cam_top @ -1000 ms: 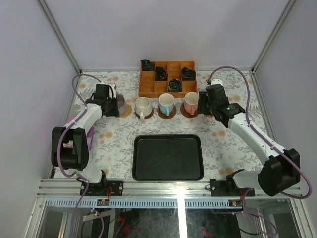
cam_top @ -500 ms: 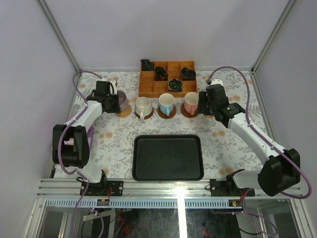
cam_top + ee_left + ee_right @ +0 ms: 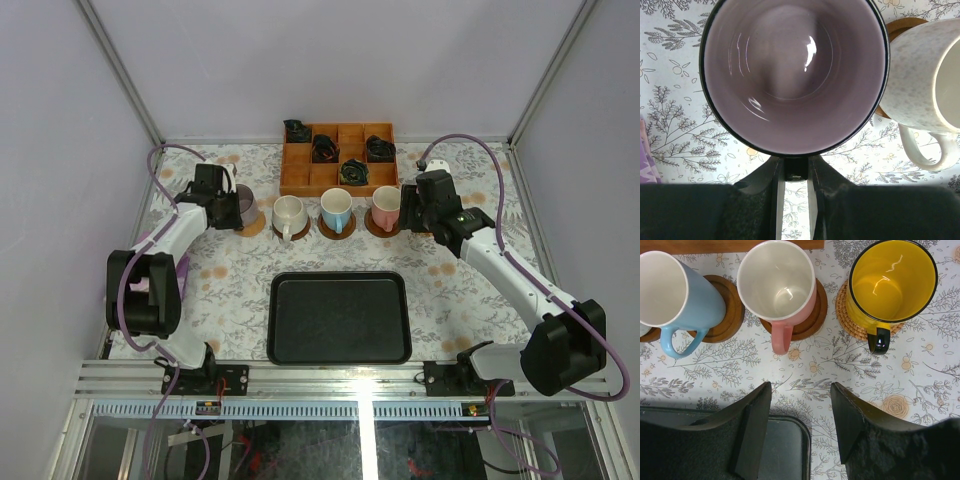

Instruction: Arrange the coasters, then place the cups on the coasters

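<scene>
My left gripper is shut on the dark handle of the mauve-grey cup, which fills the left wrist view. From above, that cup hangs at the left end of the row, over the far edge of a tan coaster. White, light blue and pink cups stand on coasters. The right wrist view shows the yellow cup on a woven coaster, and pink and blue cups on dark wood coasters. My right gripper is open and empty, just near of them.
A black tray lies at the near middle of the flowered cloth. An orange wooden compartment box with dark bundles stands right behind the cup row. The white cup is very close to the right of the mauve cup.
My left gripper has carried the mauve cup a little toward the far side, uncovering more of the tan coaster. The right arm has stayed still.
</scene>
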